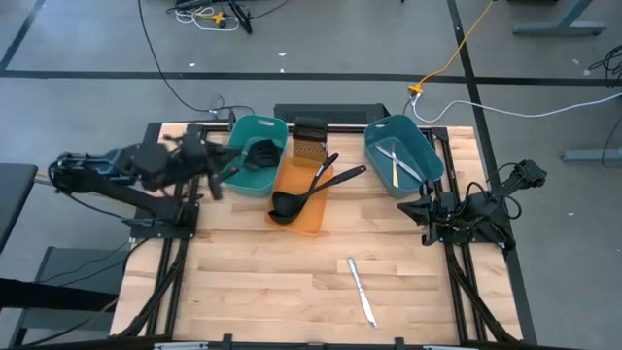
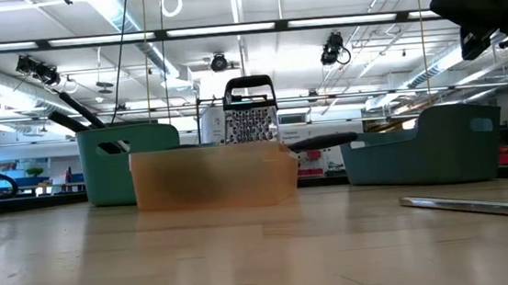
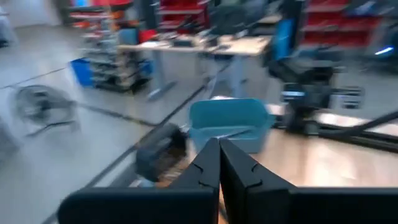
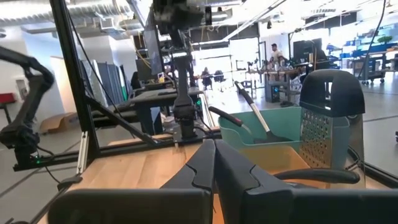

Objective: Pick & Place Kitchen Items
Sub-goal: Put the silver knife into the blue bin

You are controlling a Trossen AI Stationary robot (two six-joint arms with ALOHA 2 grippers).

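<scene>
A silver table knife (image 1: 362,290) lies flat on the wooden table near its front edge; it also shows in the low view (image 2: 481,204). Two black ladles (image 1: 301,194) lie in the orange tub (image 1: 316,219), their handles leaning over its far right rim. Black utensils (image 1: 259,154) lie in the left teal tub (image 1: 243,131). Silver and cream-handled knives (image 1: 398,163) lie in the right teal tub (image 1: 428,156). My left gripper (image 1: 231,173) is shut and empty at the left tub's left rim. My right gripper (image 1: 416,207) is shut and empty, just in front of the right tub.
A metal box grater (image 1: 309,146) stands behind the orange tub, between the two teal tubs. Bare wooden table (image 1: 253,282) stretches from the tubs to the near edge, around the lone knife. Cables run on the floor beyond the far edge.
</scene>
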